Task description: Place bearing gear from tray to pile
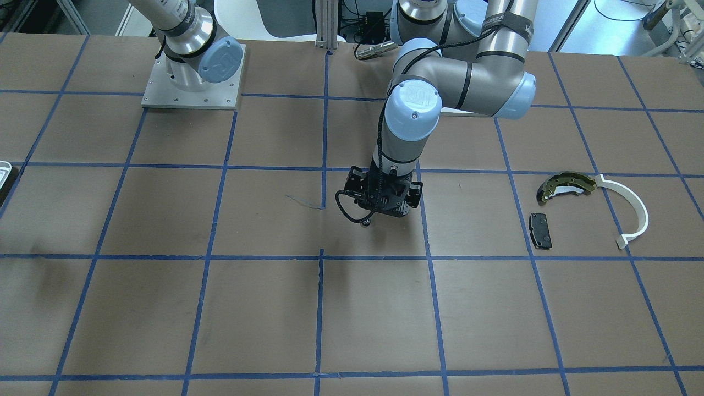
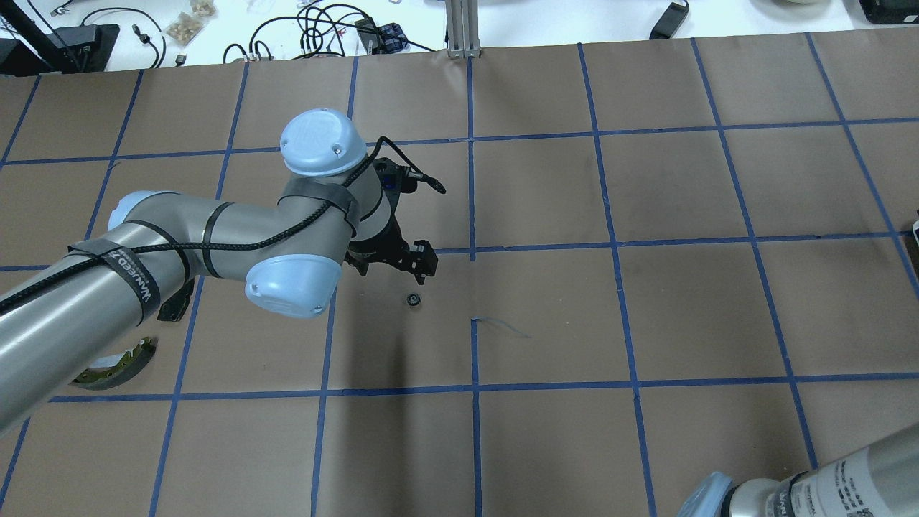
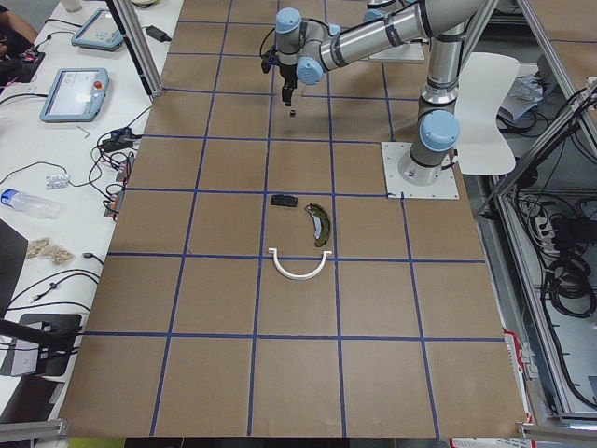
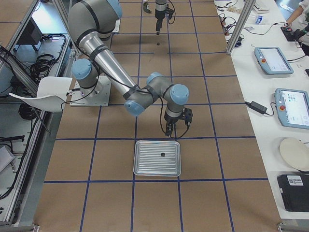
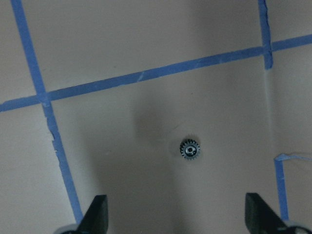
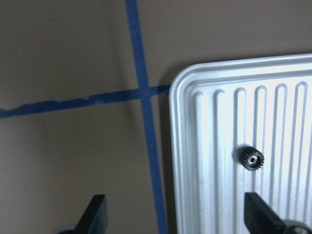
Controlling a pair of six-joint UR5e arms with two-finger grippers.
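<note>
A small dark bearing gear (image 5: pixel 189 149) lies alone on the brown table, just off my left gripper (image 2: pixel 406 264). That gripper is open and empty above it, and the gear also shows in the front view (image 1: pixel 364 222). A second gear (image 6: pixel 251 159) lies in the ribbed metal tray (image 6: pixel 204 97). My right gripper (image 6: pixel 175 217) is open and empty, hovering over the tray's (image 4: pixel 145 166) near edge. The pile lies far from both gears: an olive-gold brake shoe (image 1: pixel 566 184), a white arc (image 1: pixel 635 212) and a dark brake pad (image 1: pixel 540 230).
Blue tape lines grid the brown table. The right arm's base plate (image 1: pixel 192 82) stands at the robot's side. Only the tray's edge (image 1: pixel 4 173) shows in the front view. Tablets and cables lie on the side benches.
</note>
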